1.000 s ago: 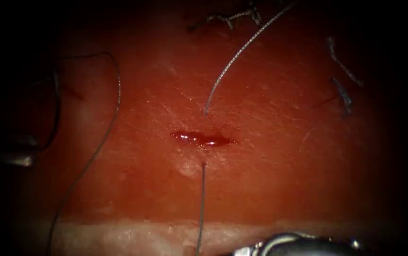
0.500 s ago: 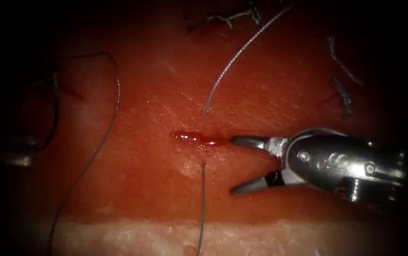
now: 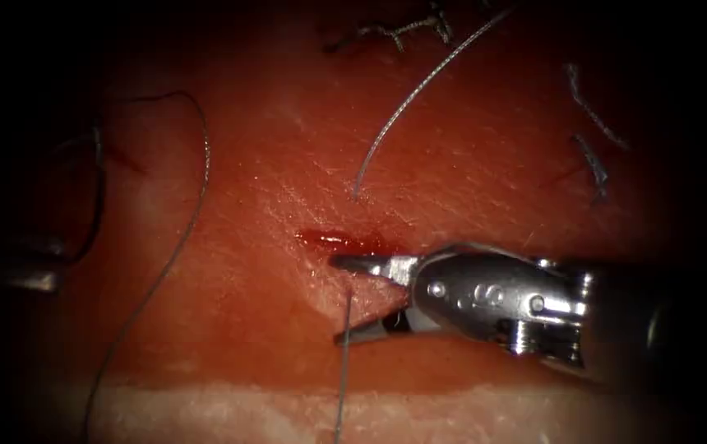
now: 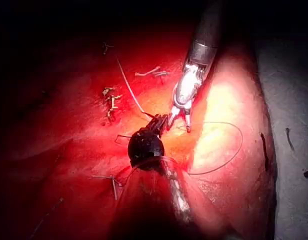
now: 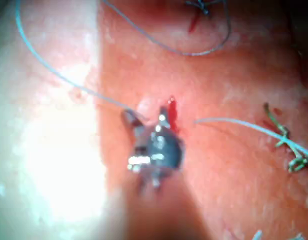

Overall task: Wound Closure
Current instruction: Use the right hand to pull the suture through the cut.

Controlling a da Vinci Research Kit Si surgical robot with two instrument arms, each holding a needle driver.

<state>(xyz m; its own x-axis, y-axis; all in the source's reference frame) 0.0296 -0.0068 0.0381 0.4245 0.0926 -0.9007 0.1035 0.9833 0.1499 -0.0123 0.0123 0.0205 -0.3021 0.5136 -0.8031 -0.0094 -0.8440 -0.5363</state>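
Nearest the lens, the pale fatty front edge of the red pork-belly tissue (image 3: 230,411) runs across, and a thin grey thread (image 3: 344,370) climbs straight up from it to its entry point just below the cut. Right there sits the right arm's shiny steel end effector (image 3: 352,298), its long axis lying almost level and its tips pointing toward the endoscope view's left. Its jaws stand wide apart and grip nothing; the upper jaw lies along the lower lip of the cut, the lower jaw sits below it, and the thread crosses the gap between them. A small embossed mark shows on its steel wrist, too small to read. The short, dark, wet cut (image 3: 345,241) runs left to right, with glistening red fluid in it. Beyond it, a second run of thread leaves the tissue above the cut and arcs up to the right. Far left, the left arm's end effector (image 3: 33,275) is dim, so I cannot tell its jaws. Trimmed thread ends (image 3: 592,164) lie at the far right.
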